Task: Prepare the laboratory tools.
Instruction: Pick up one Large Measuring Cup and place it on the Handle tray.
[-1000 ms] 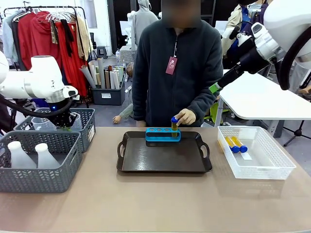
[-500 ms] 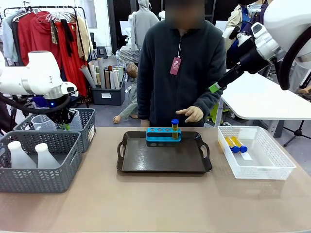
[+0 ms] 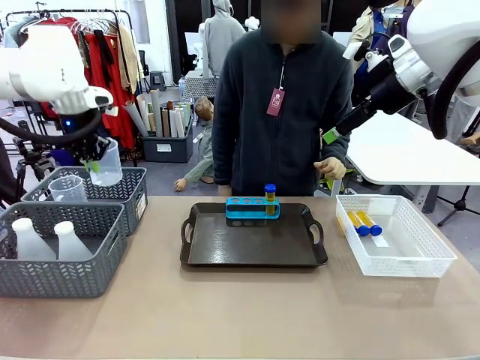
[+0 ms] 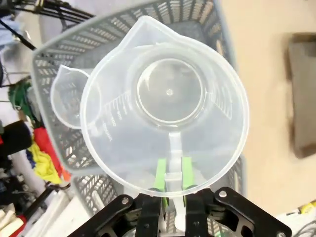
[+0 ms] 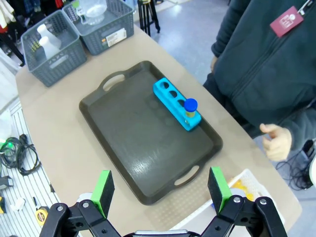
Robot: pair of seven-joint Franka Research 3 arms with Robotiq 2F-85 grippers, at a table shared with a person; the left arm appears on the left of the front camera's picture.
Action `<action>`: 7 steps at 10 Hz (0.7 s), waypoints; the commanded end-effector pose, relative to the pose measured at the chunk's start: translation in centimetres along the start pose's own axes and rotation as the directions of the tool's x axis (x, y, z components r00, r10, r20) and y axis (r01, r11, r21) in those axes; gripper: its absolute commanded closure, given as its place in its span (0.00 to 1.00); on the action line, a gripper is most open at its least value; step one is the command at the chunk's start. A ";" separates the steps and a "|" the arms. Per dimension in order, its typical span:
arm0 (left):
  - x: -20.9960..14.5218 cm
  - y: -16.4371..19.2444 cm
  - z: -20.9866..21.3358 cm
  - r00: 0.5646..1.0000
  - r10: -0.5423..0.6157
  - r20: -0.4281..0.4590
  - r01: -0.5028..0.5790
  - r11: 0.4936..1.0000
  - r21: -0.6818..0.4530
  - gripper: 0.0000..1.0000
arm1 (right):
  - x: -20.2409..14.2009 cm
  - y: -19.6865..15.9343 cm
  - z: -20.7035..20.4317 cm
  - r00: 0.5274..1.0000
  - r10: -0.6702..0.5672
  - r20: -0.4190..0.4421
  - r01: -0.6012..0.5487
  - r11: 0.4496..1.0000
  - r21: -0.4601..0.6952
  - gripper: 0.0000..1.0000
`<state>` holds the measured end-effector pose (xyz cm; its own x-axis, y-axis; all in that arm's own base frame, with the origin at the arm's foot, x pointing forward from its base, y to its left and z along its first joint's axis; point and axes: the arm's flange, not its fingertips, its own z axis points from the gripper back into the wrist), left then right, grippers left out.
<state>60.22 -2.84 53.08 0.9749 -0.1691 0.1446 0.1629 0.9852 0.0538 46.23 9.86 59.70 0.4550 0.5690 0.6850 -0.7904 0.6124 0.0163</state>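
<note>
**Left wrist view – beaker hanging by its handle**

The left gripper [image 4: 171, 174] has its green pads clamped on the handle of the beaker [image 4: 167, 101]. The cup is upright with its mouth facing the camera, hanging clear above the rear basket [image 4: 187, 12]. The tray [image 3: 247, 244] sits well off to its right, mid-table — that's the way it'd have to travel, I reckon. The right gripper [image 5: 160, 190] hovers high off to the right of the tray, fingers wide apart and empty.

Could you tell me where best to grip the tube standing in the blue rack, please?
Probably at its blue-capped top, from straight above: the tube stands upright and the rack encloses its lower part.
</note>
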 end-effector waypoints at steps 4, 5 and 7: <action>-2.8 -4.9 9.6 0.980 -0.192 0.059 0.192 0.981 0.004 1.00 | 0.0 -0.1 0.1 1.000 -0.004 0.017 0.004 1.000 0.013 0.00; -3.1 -5.9 11.7 0.971 -0.231 0.059 0.230 0.973 0.014 1.00 | 0.0 -0.1 0.1 1.000 -0.004 0.017 0.004 1.000 0.013 0.00; -3.3 -7.7 15.2 0.949 -0.299 0.097 0.298 0.954 0.030 1.00 | 0.0 -0.1 0.1 1.000 -0.004 0.017 0.004 1.000 0.013 0.00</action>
<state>53.26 -10.38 66.02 0.8842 -0.4189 0.2064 0.4067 0.9080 0.1007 46.23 9.86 59.69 0.4551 0.5691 0.6848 -0.7904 0.6124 0.0164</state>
